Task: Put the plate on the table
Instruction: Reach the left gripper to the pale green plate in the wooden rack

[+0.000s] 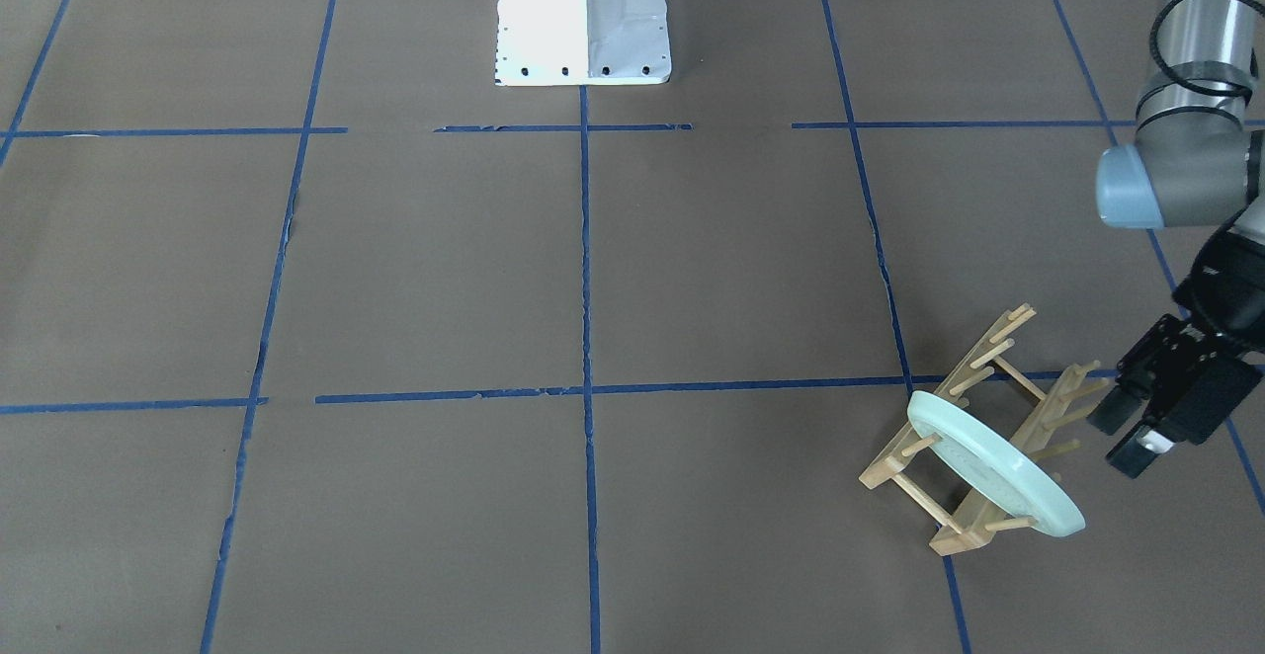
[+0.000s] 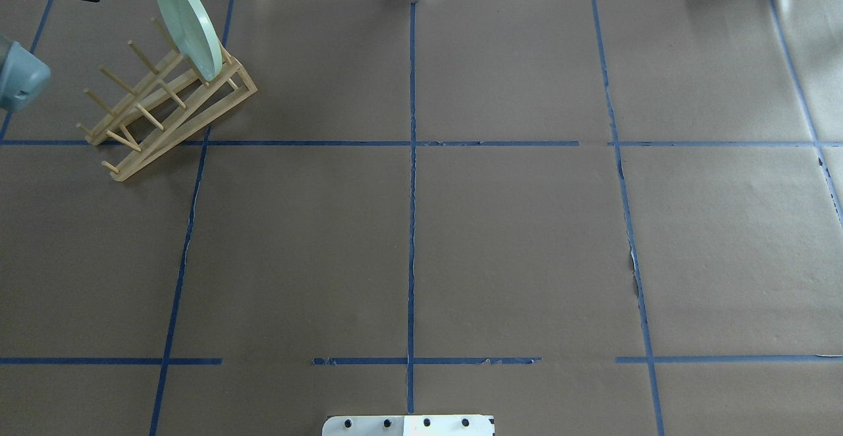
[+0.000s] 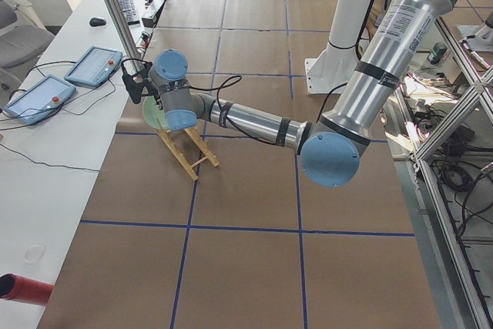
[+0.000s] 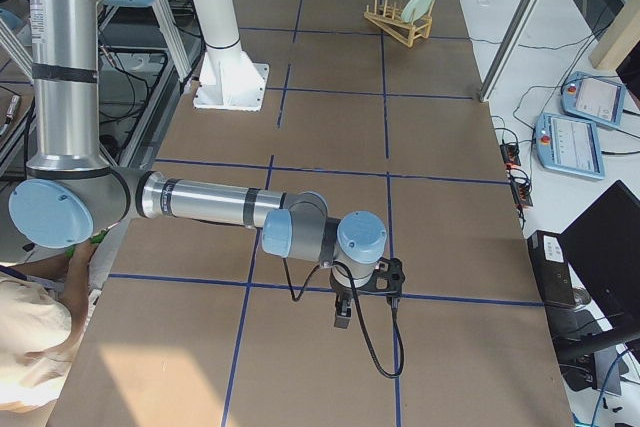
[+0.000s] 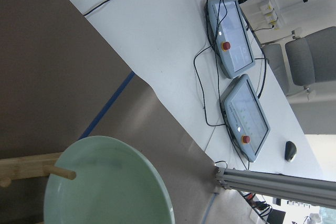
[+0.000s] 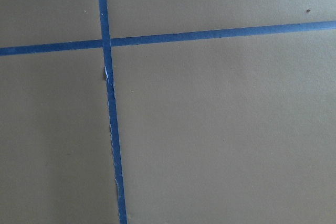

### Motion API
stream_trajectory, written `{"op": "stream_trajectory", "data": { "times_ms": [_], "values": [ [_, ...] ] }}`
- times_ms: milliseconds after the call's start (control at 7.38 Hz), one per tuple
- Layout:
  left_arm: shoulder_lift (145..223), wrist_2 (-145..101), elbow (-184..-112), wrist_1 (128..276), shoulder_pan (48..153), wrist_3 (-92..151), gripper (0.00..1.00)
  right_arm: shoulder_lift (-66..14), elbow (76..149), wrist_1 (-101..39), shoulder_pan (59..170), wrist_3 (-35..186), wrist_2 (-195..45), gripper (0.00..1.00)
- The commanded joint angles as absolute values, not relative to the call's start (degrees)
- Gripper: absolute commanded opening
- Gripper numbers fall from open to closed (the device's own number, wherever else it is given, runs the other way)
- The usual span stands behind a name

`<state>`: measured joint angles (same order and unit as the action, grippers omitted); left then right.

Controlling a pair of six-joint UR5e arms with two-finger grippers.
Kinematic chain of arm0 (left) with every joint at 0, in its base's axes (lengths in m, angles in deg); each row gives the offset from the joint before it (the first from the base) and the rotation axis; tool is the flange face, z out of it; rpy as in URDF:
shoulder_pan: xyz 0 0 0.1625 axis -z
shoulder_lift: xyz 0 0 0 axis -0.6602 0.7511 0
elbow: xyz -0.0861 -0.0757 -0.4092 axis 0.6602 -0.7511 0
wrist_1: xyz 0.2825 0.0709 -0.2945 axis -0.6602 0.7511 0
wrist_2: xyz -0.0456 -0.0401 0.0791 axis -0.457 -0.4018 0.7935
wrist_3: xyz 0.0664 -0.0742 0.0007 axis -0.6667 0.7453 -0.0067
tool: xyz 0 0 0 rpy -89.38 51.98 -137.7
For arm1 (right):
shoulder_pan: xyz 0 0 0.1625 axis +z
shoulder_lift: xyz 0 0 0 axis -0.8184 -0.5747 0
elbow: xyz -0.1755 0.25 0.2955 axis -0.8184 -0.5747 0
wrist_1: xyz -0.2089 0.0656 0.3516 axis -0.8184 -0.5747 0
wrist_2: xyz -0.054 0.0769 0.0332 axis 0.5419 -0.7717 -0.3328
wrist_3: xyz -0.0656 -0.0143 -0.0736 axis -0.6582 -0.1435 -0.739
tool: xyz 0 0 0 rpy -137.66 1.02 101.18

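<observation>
The pale mint-green plate (image 1: 993,466) stands on edge between the pegs of a wooden rack (image 1: 973,369), at the far left of the table (image 1: 731,269) in the overhead view. The plate (image 2: 188,24) leans against the rack (image 2: 171,103). My left gripper (image 1: 1115,442) is open and empty, just beside the rack and behind the plate, touching neither. The left wrist view shows the plate (image 5: 105,187) close below, with one peg across it. My right gripper (image 4: 342,319) hangs low over the table far from the rack; I cannot tell whether it is open or shut.
The white robot base (image 1: 583,12) stands at the table's near-middle edge. A white bench with two teach pendants (image 5: 233,38) and cables runs just beyond the rack. An aluminium post (image 5: 273,182) stands at the table's edge. A person (image 4: 30,347) stands near the right arm.
</observation>
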<state>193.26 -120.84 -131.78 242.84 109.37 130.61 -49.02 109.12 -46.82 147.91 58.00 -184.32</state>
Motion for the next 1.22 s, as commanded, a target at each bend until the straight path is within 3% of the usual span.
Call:
{"op": "stream_trajectory", "data": {
  "times_ms": [0,271,678,1085],
  "values": [
    [194.41,-116.64,-129.32,243.92,106.53,134.21,0.92,-49.02,109.13,-46.82,147.91,58.0,-184.32,1.0],
    [194.5,-115.5,-127.99,243.92,105.74,134.3,0.63,-49.02,109.13,-46.82,147.91,58.0,-184.32,1.0],
    [194.41,-115.59,-128.08,243.92,105.83,134.21,0.0,-49.02,109.13,-46.82,147.91,58.0,-184.32,1.0],
    [194.5,-116.55,-132.8,243.83,110.11,134.38,0.0,-49.02,109.13,-46.82,147.91,58.0,-184.32,1.0]
  ]
}}
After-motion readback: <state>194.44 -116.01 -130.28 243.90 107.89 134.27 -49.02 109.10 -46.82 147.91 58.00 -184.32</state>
